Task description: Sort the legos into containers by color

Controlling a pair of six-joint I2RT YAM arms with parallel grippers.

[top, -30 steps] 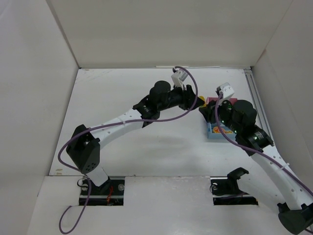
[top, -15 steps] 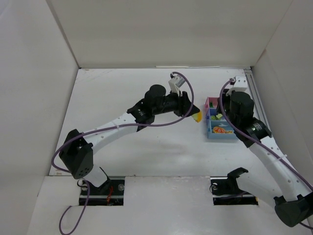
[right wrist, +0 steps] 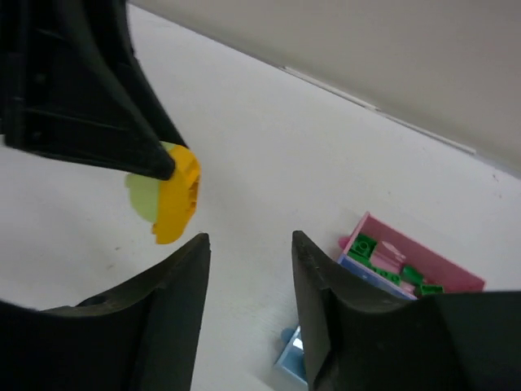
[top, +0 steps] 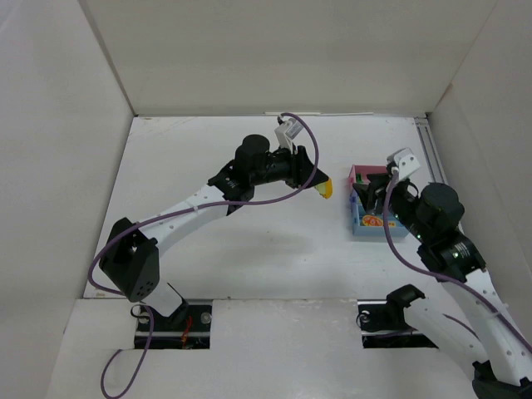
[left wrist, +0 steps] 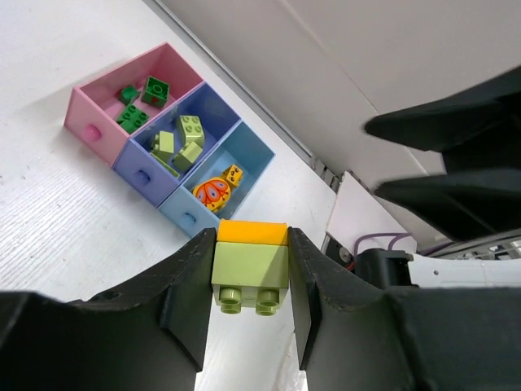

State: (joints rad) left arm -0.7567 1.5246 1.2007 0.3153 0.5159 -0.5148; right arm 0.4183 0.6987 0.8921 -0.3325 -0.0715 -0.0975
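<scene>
The left arm (top: 199, 204) reaches from its base up and to the right across the table (top: 249, 258), with its elbow low near the base and its forearm stretched toward the middle. The left gripper (left wrist: 248, 243) is clamped on a clump (left wrist: 249, 273) of two legos, a pale-green brick joined to an orange one. One finger presses each side, and the pale brick's studs show in the wrist camera. In the top view the clump sits left of the trays, apart from them.

The right arm (top: 449, 249) rises from the near right corner and bends back toward the left, its wrist tipped over the row of trays. The right gripper (right wrist: 248, 240) has its jaws spread with nothing between them. Its camera looks past them at the clump, which is pinched by the other arm's dark finger.

The three trays are joined in a row. The pink tray (left wrist: 98, 110) holds green legos (left wrist: 142, 91). The blue tray (left wrist: 142, 167) beside it holds pale-green legos (left wrist: 181, 138). The light-blue tray (left wrist: 252, 163) holds orange legos (left wrist: 216, 189). In the top view the right gripper's fingers cover part of the row.
</scene>
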